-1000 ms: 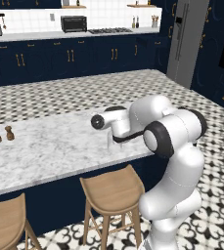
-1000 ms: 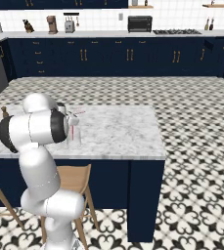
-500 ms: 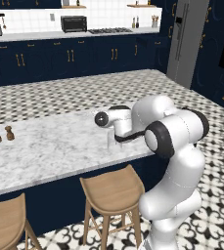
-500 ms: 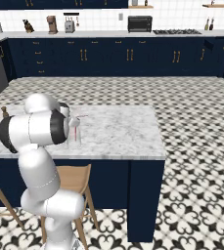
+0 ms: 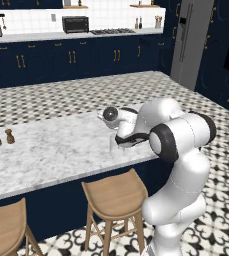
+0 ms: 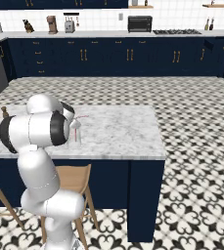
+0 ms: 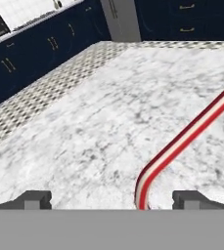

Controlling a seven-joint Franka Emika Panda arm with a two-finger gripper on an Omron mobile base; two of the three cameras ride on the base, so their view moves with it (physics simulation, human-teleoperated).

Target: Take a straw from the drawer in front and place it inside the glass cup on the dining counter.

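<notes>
Marbled white-grey stone tops a long desk [image 5: 46,150] with a navy base, and a white robot arm [image 5: 178,145] reaches over its near edge. In the left base view the gripper [image 5: 117,131] is at the centre of the picture, tilted well over toward level. In the hand view its jaws stand wide apart, one dark tip at about 8 o'clock and the other at about 4 o'clock, with nothing clamped between them.

Between those tips a straw [image 7: 182,141], striped red and cream, rises from the bottom edge, bends, and runs off toward 2 o'clock. In the right base view the straw [image 6: 81,117] shows as a thin pinkish line leaning out toward 2 o'clock from the top of a glass [image 6: 76,135], which stands on the desk just beside the arm's dark elbow. The glass is nearly see-through (its outline is faint), and in the left base view the glass [image 5: 112,144] sits directly under the gripper, near the desk's front edge.

Two small brown shakers [image 5: 1,137] stand together on the desk at about 9 o'clock in the left base view, well apart from the glass. Two wooden stools [image 5: 115,196] sit along the near side of the desk, at about 6 o'clock. Navy cabinets [image 6: 108,58] line the far wall at 12 o'clock.
</notes>
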